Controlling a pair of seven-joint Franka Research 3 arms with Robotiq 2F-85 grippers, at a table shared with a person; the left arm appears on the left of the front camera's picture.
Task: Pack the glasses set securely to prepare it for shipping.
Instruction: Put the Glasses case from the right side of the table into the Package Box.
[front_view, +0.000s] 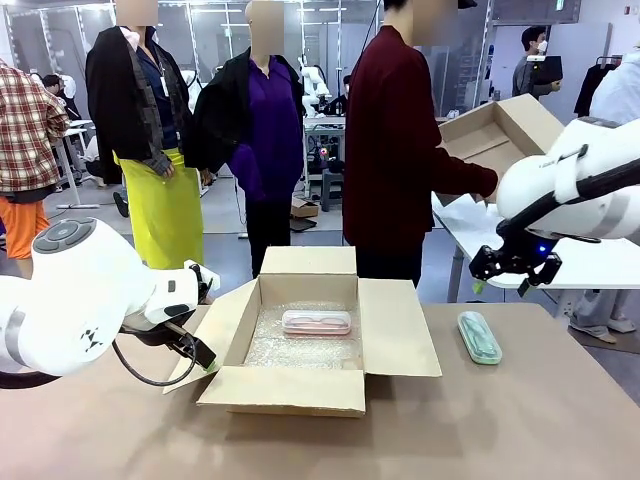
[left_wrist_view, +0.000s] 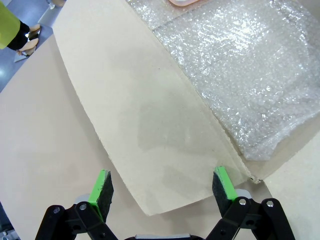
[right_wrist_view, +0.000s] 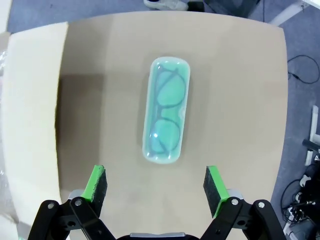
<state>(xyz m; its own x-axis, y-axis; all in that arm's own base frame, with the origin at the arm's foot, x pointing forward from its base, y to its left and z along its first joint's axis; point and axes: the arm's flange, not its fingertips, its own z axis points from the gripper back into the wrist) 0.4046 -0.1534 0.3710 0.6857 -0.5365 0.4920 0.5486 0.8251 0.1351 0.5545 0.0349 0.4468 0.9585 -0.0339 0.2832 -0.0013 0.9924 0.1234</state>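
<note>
A pale pink glasses case lies on bubble wrap inside the open cardboard box in the middle of the table. To the box's right, a mint green glasses case rests on the table, with glasses showing through its lid. High above that case hangs my right gripper, open and holding nothing. At the box's left flap, my left gripper is open and holds nothing. A corner of the pink case peeks in at the top of the left wrist view.
A person in a dark red top stands at the table's far side, handling another cardboard box on a side table. The table edge runs close beyond the green case. Bare tabletop lies in front of the box.
</note>
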